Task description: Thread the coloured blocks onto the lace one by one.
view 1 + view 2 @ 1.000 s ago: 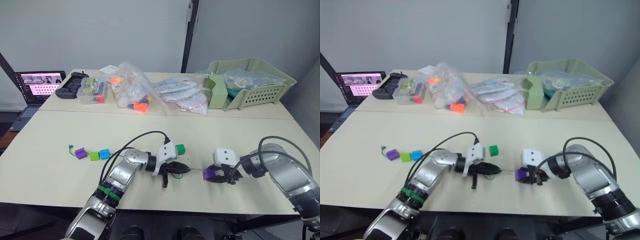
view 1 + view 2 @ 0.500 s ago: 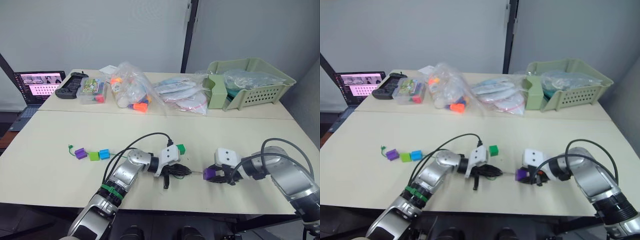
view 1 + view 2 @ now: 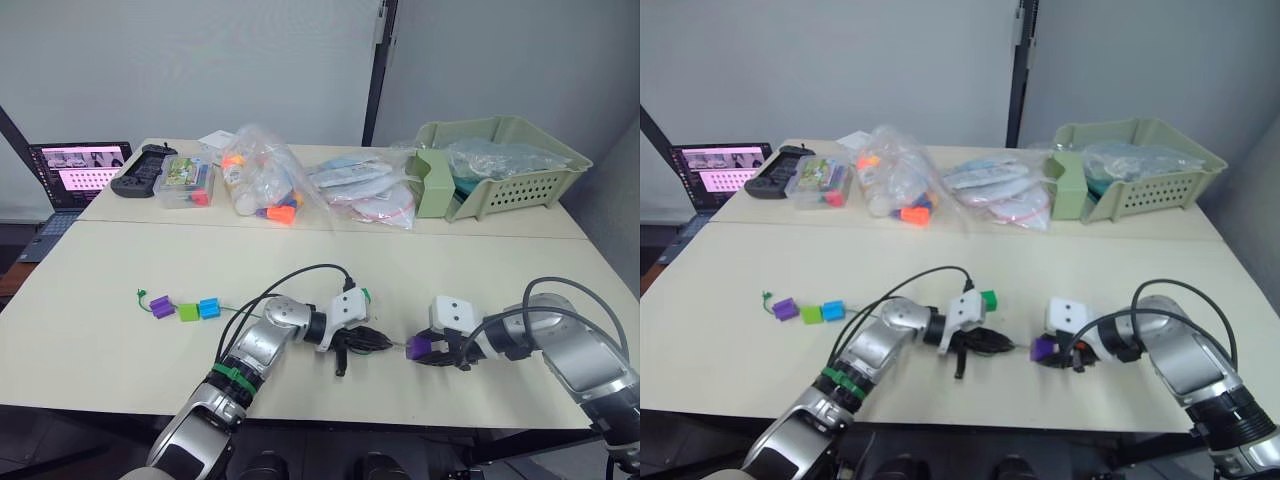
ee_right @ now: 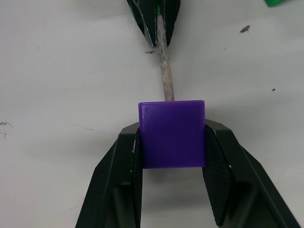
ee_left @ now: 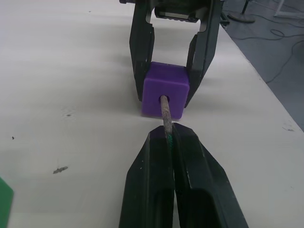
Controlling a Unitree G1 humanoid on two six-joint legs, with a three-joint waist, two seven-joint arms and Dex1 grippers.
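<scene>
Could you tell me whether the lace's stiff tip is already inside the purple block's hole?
In: the lace's pale tip enters the hole of the purple block, held by the right tool, with the left tool pinching the lace.

Lace (image 5: 165,112) tip in the block (image 5: 165,90), between both tools.

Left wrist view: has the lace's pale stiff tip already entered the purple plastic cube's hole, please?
Yes, the pale stiff tip sits inside the purple plastic cube's hole.
</scene>
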